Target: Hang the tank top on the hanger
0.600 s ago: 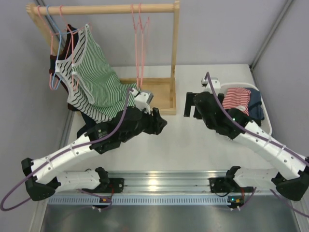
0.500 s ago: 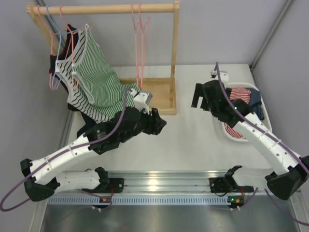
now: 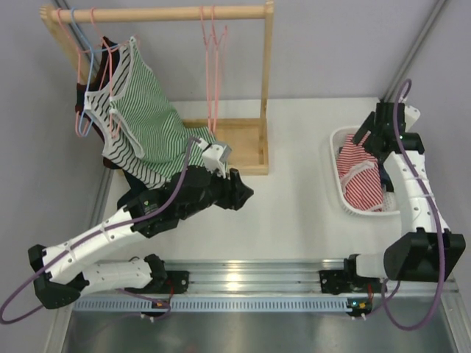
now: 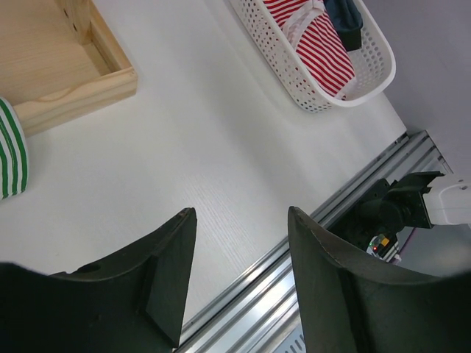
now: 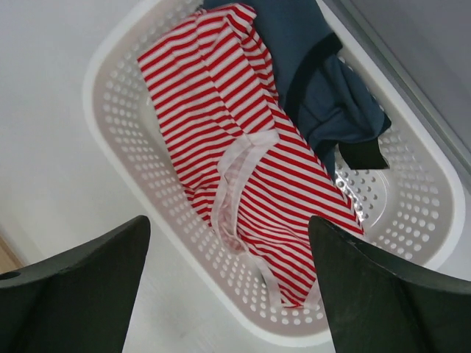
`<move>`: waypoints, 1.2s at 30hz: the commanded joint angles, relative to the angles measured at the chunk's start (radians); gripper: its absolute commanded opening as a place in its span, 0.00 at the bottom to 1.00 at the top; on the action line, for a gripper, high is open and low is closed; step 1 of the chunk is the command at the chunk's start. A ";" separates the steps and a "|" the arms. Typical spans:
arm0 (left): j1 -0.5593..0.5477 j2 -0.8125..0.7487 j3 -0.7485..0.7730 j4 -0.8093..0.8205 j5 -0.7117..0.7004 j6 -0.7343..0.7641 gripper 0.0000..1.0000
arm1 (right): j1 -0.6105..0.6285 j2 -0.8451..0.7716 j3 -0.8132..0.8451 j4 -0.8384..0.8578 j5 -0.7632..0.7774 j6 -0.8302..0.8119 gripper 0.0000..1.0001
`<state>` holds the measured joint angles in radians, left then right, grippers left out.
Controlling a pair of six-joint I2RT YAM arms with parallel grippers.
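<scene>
Motion shows first in the top view: the right gripper (image 3: pixel 366 135) is no more over the middle of the table. It has swung to the far right and hangs above the basket (image 3: pixel 346 207), so we judge that picking the tank top (image 3: pixel 362 176) can begin. The hanger (image 3: pixel 213 73) waits on the rail (image 3: pixel 169 13), well apart. From the left wrist we see the left gripper (image 4: pixel 241 220) parted, with nothing between its jaws. From the right wrist we see jaws spread wide and empty over the tank top, crumpled in the basket beside a dark blue garment (image 5: pixel 324 88). Its long axis runs upper left to lower right, along the basket, with white trim toward the lower end.
</scene>
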<state>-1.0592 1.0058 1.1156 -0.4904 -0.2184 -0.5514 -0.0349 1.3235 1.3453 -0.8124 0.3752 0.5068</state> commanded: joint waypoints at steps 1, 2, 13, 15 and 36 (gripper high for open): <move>-0.001 -0.041 -0.011 0.046 0.016 0.001 0.58 | -0.054 0.013 -0.055 0.021 -0.029 -0.016 0.87; -0.001 -0.047 -0.017 0.049 0.017 -0.001 0.58 | -0.068 0.019 -0.084 0.034 -0.033 -0.016 0.80; -0.001 -0.087 -0.033 0.021 0.004 -0.015 0.58 | -0.169 0.233 -0.069 0.203 -0.160 -0.085 0.63; 0.001 -0.085 -0.031 0.012 0.002 -0.015 0.58 | -0.180 0.269 -0.061 0.216 -0.171 -0.093 0.63; 0.001 -0.090 -0.034 -0.028 -0.038 -0.010 0.57 | -0.192 0.255 0.067 0.180 -0.159 -0.119 0.00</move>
<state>-1.0592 0.9077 1.0767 -0.5224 -0.2512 -0.5602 -0.2199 1.6684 1.3315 -0.6258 0.2138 0.3927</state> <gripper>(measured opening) 0.569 0.008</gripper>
